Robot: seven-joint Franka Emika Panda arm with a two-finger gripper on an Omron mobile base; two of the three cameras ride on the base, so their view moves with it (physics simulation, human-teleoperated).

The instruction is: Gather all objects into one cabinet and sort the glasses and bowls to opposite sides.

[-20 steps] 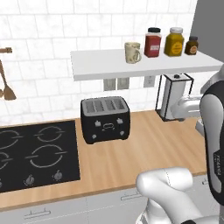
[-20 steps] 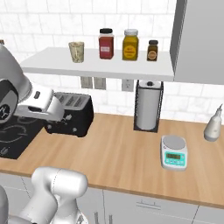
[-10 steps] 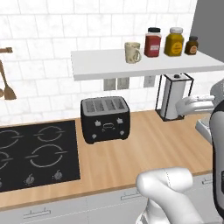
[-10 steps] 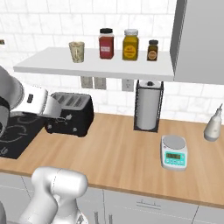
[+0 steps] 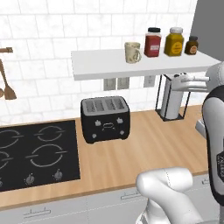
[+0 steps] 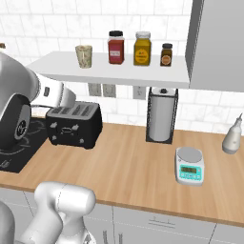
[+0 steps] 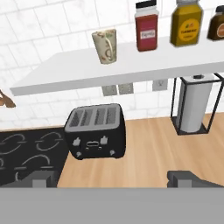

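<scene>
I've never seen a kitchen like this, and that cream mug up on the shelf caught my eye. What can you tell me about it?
The cream mug is pale beige, glazed-looking, with faint brownish markings on its side. It stands upright and tapers slightly toward the base; the left base view shows a handle on its right side. It rests on the white shelf board above the wall sockets, well left of the red-filled jar, not touching it. Nothing holds it. What is inside cannot be seen.

The mug (image 7: 105,46) is cream with a brownish motif, beside a red jar (image 7: 146,27), a mustard-yellow jar (image 7: 187,22) and a small brown jar (image 7: 217,24), the red and brown jars black-lidded. The shelf (image 7: 131,65) is white, the toaster (image 7: 96,130) glossy black, the countertop (image 7: 148,148) light wood.
</scene>
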